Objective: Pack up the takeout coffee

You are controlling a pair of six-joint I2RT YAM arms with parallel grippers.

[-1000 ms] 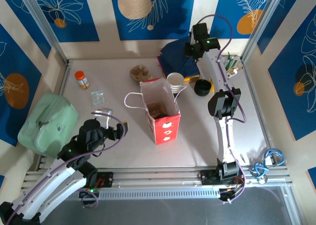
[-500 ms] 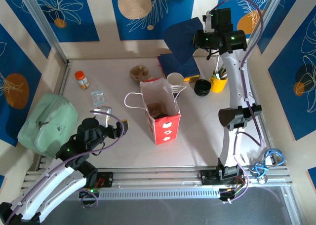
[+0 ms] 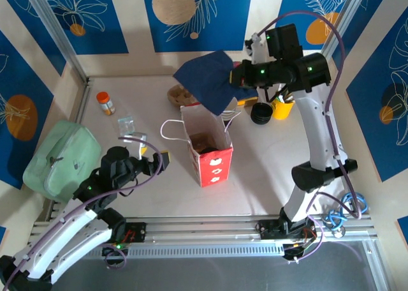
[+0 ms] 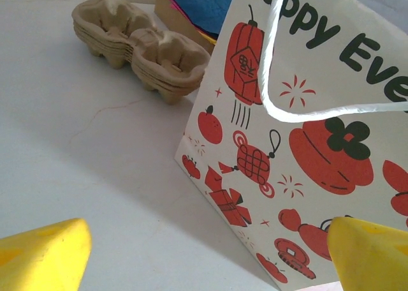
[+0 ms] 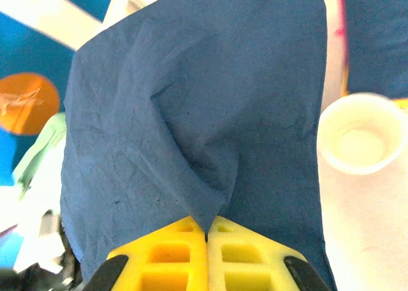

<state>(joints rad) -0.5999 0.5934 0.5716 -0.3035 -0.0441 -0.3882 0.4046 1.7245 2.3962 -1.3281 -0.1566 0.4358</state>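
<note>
My right claw (image 5: 206, 230) is pinched together on a dark blue napkin (image 5: 191, 112), which hangs from it in the air over the far side of the counter (image 3: 268, 163), just beyond the red-and-white paper bag (image 3: 207, 141). My left claw (image 4: 210, 253) hovers with its jaws wide apart and nothing in them, near and to the left of the bag.

I'd put the packing at a late stage. The takeout coffee is in the bag, with its black lid on; a stack of spare white cups stands on the counter beyond the bag. A stack of spare black lids (image 3: 261, 113) lies to the right, beside the yellow cup (image 3: 282, 107). The coffee sits in a brown carrier inside the bag.

From above I see only the top spare cup's round rim and white inside, and it looks empty. Putting the napkin in the bag is left to do.
</note>
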